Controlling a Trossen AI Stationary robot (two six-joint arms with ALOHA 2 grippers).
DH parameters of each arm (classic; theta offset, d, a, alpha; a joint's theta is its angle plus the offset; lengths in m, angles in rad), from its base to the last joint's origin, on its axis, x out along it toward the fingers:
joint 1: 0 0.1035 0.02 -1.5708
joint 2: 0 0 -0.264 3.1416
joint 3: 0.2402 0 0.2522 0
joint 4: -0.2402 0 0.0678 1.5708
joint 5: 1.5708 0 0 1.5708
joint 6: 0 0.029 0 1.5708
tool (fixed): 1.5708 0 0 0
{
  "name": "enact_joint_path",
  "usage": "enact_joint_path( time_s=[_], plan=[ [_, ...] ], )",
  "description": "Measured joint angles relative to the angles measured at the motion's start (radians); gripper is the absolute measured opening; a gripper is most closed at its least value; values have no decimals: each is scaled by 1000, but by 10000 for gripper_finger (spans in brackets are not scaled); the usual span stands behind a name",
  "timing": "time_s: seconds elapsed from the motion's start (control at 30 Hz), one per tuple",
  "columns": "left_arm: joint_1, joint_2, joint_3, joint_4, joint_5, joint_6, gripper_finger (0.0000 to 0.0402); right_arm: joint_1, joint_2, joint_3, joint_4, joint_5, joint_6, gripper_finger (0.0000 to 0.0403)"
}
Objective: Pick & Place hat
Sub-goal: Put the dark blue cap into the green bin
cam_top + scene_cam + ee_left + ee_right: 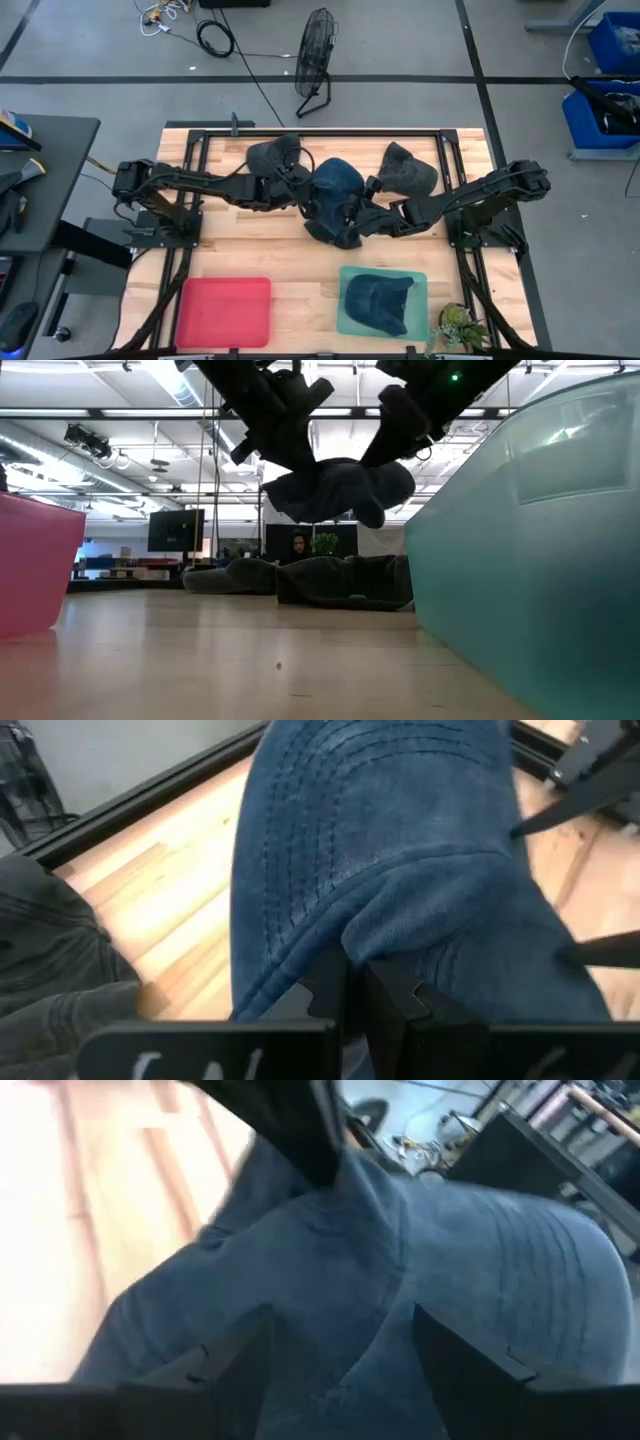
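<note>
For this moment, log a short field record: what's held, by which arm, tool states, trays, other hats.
held item: dark blue fabric cap, lifted off the wooden table, visible mid-air in the low view
left tool: shut on the cap's edge
right tool: fingers spread, cap fabric between them; grip unclear
teal tray: holds another dark blue cap
red tray: nothing in it
other hats: two grey caps at the table's far side

left pincer (pixel 352 1005) pinched, right pincer (pixel 340 1365) spread
</note>
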Motion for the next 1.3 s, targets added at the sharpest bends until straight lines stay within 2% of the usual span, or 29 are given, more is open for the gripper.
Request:
enact_joint_path(
  time_s=[0.2, 0.3, 0.4, 0.6, 0.73, 0.8, 1.13, 1.3],
  plan=[
    [-4, 39, 1, 75, -18, -23, 25, -20, 0, 0, 92, 13, -14, 239],
    [-19, 63, 0, 128, 32, 8, 25, -39, -1, 0, 76, 14, -49, 228],
    [-38, 69, 0, 146, 35, 12, 25, -53, -1, 0, 19, 28, -42, 206],
    [-48, 69, 1, 153, 32, 37, 25, -77, -1, 1, -130, 35, -33, 120],
    [-42, 69, 1, 175, 35, 43, 25, -90, -1, 1, -155, -12, -27, 36],
    [-41, 69, 1, 174, 35, 52, 25, -91, 0, 1, -153, -12, -29, 12],
    [-43, 69, 1, 171, 34, 111, 25, -85, 0, 1, -151, -12, -50, 5],
    [-43, 68, 1, 171, 37, 153, 26, -52, 0, 28, -185, 27, -88, 2]
  ],
)
